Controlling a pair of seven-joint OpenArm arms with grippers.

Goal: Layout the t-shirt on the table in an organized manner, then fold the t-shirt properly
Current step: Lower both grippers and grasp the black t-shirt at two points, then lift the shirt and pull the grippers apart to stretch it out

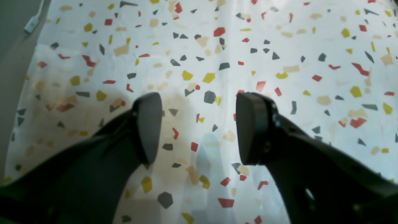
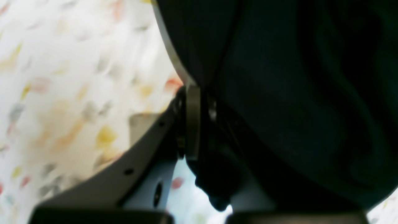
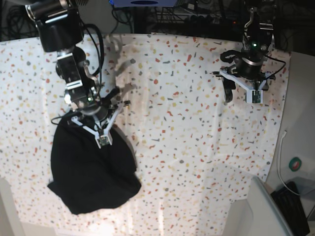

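Observation:
The black t-shirt [image 3: 93, 172] lies bunched in a rounded heap at the near left of the table [image 3: 197, 147], no print showing. My right gripper [image 3: 102, 137] sits at the heap's upper edge. In the right wrist view the right gripper [image 2: 199, 121] is shut on dark t-shirt [image 2: 295, 93] cloth, which fills the right half of that view. My left gripper [image 3: 229, 91] hovers far off at the table's back right. In the left wrist view the left gripper [image 1: 199, 118] is open, with only the speckled table [image 1: 217, 46] between its fingers [image 1: 149, 127].
The table's right edge is close to the left arm, with a white cable [image 3: 280, 157] hanging off it and a green round object [image 3: 295, 163] beyond. A pale bin corner [image 3: 261, 206] and dark gear [image 3: 295, 201] sit at lower right. Cables and equipment line the back.

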